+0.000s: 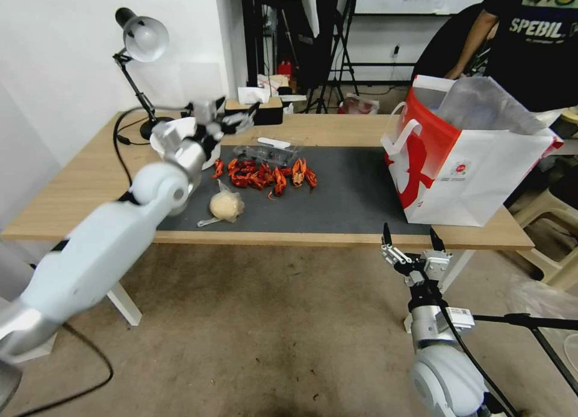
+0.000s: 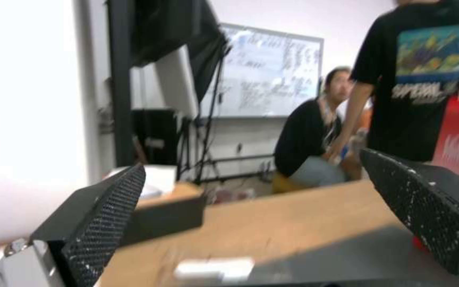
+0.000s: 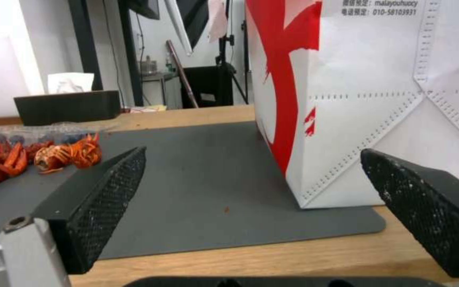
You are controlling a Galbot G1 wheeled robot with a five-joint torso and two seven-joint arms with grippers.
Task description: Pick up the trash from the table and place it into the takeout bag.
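— Red crayfish shells (image 1: 265,175) lie heaped on the dark grey mat (image 1: 349,194), toward its far left part. What sits by them?

— Just behind the shells lies a clear plastic tray (image 1: 268,153) with a white utensil (image 1: 273,143) at its far edge. Nearer the robot, close to the mat's front edge, sits a beige plastic-wrapped wad (image 1: 226,205).

— And the takeout bag?

— The takeout bag (image 1: 475,176) stands upright at the right end of the desk (image 1: 78,182), partly on the mat. Its red side faces the shells, its white face carries a small red logo, and white strap handles hang at the red side. Grey-white paper sticks up out of its open top.

— Where is the left hand?

— The left hand (image 1: 232,123) is raised over the far left corner of the mat, beyond the shells, near a black tissue box (image 1: 256,111). In the left wrist view its fingers (image 2: 102,215) are spread wide with nothing between them.

— The right one?

— The right hand (image 1: 410,239) hangs off the desk's front edge, below the bag, fingers pointing level, forward over the desk. In the right wrist view the fingers (image 3: 107,199) are spread wide and hold nothing, with the bag's corner just ahead.

— Anything else on the desk?

— A black desk lamp (image 1: 141,55) stands at the far left corner.
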